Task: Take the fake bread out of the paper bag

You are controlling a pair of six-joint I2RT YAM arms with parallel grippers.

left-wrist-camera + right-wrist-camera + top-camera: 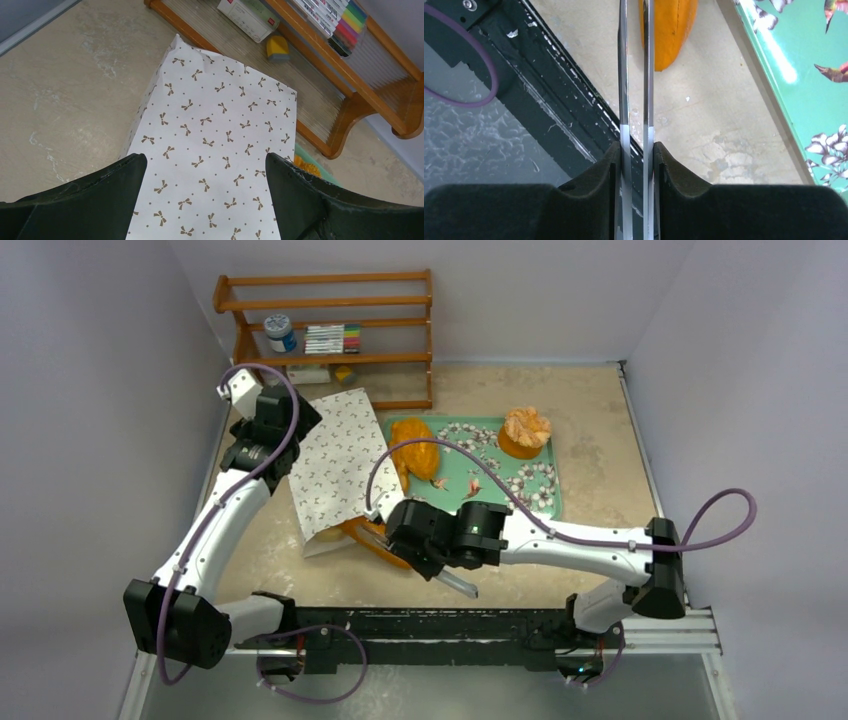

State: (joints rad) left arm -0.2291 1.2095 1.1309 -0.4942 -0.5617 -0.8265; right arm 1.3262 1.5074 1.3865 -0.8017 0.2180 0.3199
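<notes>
The beige table [590, 410] is taking up most of the room, with a wooden shelf [325, 280] standing along its far edge. The paper bag [335, 465] is lying flat at left of centre. Just to its right a green floral tray [520, 485] is carrying two pieces of the fake bread: a broad lumpy loaf [415, 455] and a pale ruffled pastry [526, 428].

Only the overhead view is showing how these sit together. There, a long smooth loaf [360, 533] is poking out at the bag's near end; I cannot tell whether part of it is inside.

The left gripper [205, 160] is hanging over the bag with its fingers spread wide, holding nothing. Its own camera is picking out the bag's small brown bows, plus a marker set [345, 20], a white box [250, 12] and a small yellow object [277, 47] on the shelf.

The right gripper [634, 150] is squeezing a pair of metal tongs [623, 75], something only its wrist camera is making plain: two thin blades pressed nearly together, running out toward the loaf's rounded end on bare table beside the tray's edge. Whether the blades are pinching the loaf I cannot tell. From above, the tongs' back end is sticking out behind the gripper.
</notes>
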